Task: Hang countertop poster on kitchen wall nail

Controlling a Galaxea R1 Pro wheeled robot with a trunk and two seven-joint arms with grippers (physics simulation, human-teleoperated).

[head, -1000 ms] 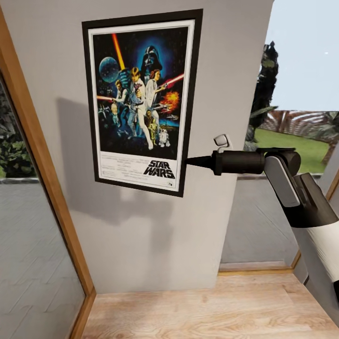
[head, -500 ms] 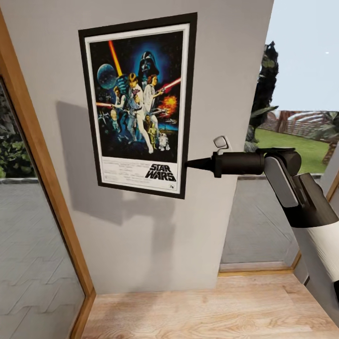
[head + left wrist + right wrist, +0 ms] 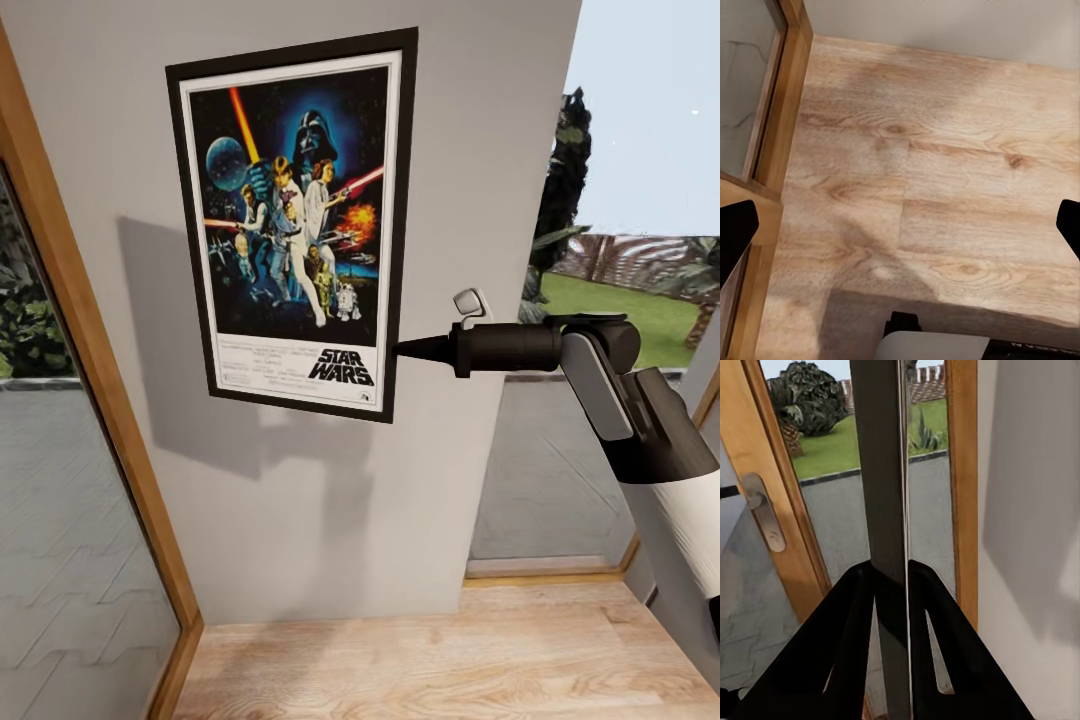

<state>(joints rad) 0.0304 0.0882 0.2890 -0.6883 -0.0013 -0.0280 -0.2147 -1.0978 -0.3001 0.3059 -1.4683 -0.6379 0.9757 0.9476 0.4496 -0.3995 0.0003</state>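
Pale wood-plank floor [image 3: 440, 660] beneath the grey wall [image 3: 300, 500], crossed by soft shadows.

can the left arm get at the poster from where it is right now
Probably not as it stands. The left gripper is open and pointed down at the wooden floor, while the poster is up against the wall, its edge clamped by the right gripper.
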